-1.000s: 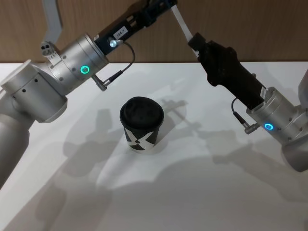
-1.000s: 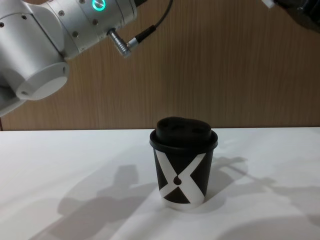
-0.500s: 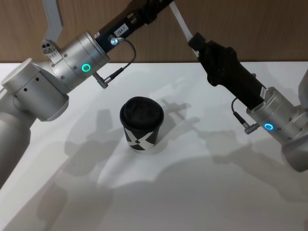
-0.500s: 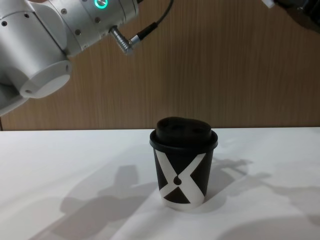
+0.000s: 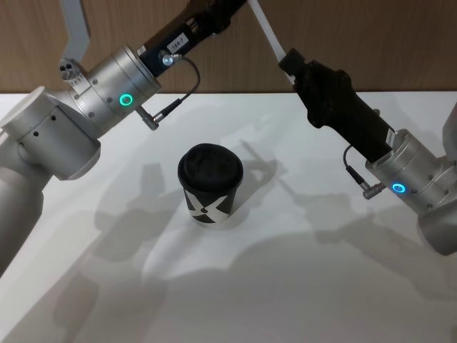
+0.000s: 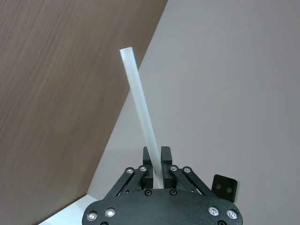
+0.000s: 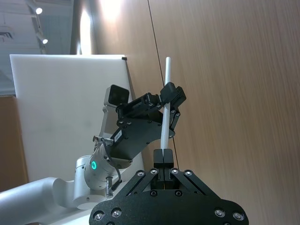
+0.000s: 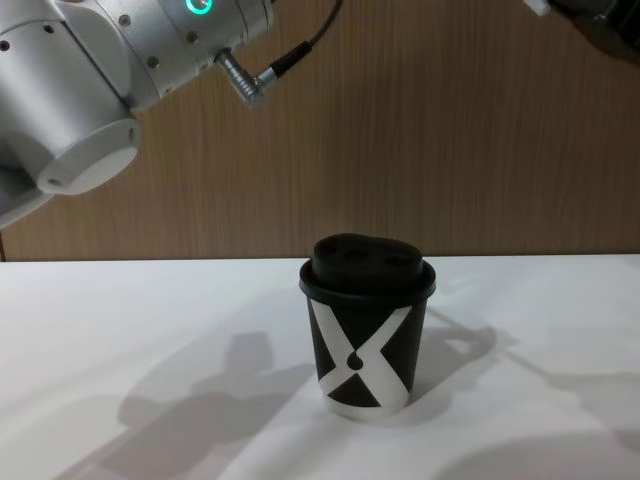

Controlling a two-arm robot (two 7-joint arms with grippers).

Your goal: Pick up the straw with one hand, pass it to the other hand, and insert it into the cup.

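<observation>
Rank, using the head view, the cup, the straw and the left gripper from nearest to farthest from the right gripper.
1. straw: clamped in the right gripper.
2. left gripper: upper left, closing around the straw farther along.
3. cup: lower left, standing on the table.

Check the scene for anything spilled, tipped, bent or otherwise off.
Nothing stands out. The cup stands upright on the table with its lid on and no spill around it. The straw is straight, held in the air by the right gripper, with the left gripper still closing around it.
</observation>
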